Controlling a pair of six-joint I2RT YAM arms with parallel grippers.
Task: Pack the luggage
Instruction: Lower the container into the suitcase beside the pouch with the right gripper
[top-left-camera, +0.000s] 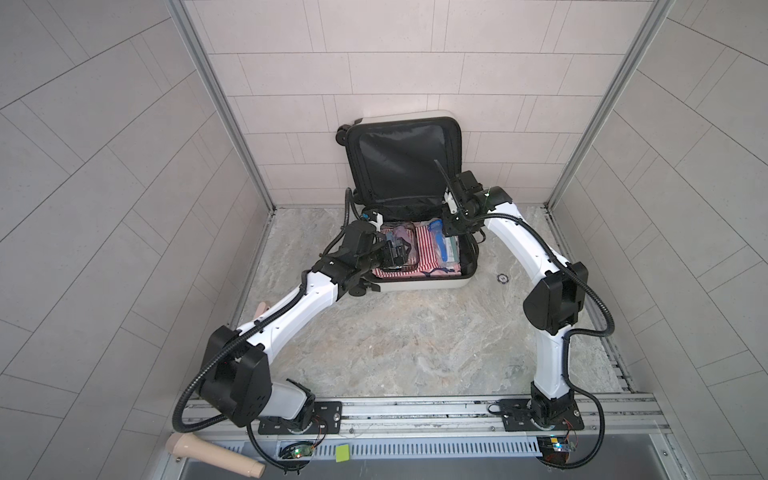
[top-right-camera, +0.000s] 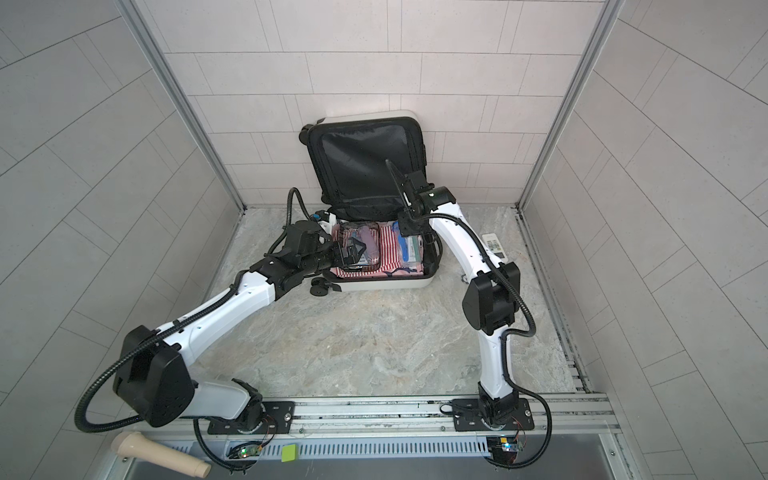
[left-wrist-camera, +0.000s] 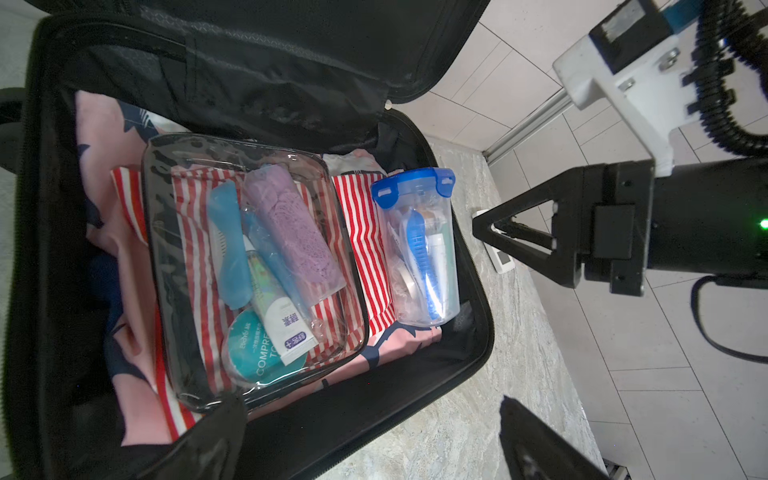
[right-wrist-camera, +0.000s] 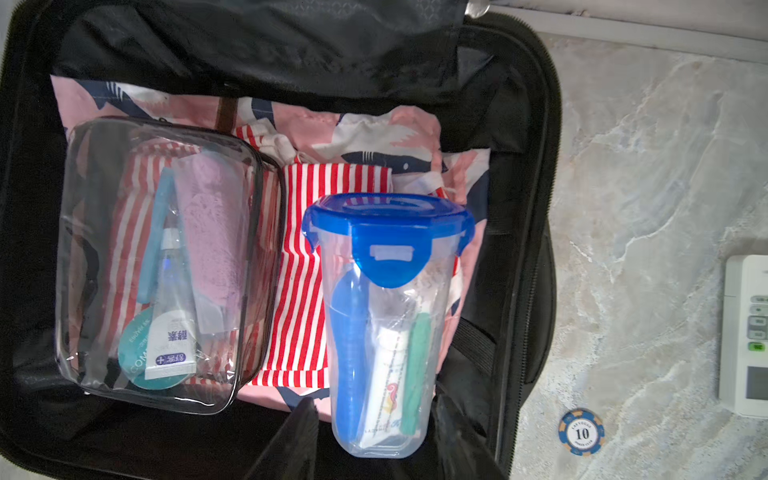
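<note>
On the left, the left gripper (top-left-camera: 394, 254) hangs over a clear, black-edged plastic toiletry pouch (left-wrist-camera: 249, 270), its fingers (left-wrist-camera: 208, 449) spread wide with nothing between them. The pouch lies in the left half of the luggage (top-left-camera: 419, 286), a small white hard-shell suitcase with black lining. Its base sits flat on the marbled desk (top-left-camera: 395, 340) by the back wall, and its top half is propped open against the tiles. Under the pouch are a red-and-white striped cloth (right-wrist-camera: 303, 291) and a pink shark-print cloth (right-wrist-camera: 374, 133). To the right lies a clear plastic cup with a blue snap lid (right-wrist-camera: 382, 332). Over it is the right gripper (top-left-camera: 449, 230). Its fingers stand partly apart, raised clear of the cup, with nothing between them. The step looks like seating the cup. It should lie flat, below the rim and snug beside the pouch.
</note>
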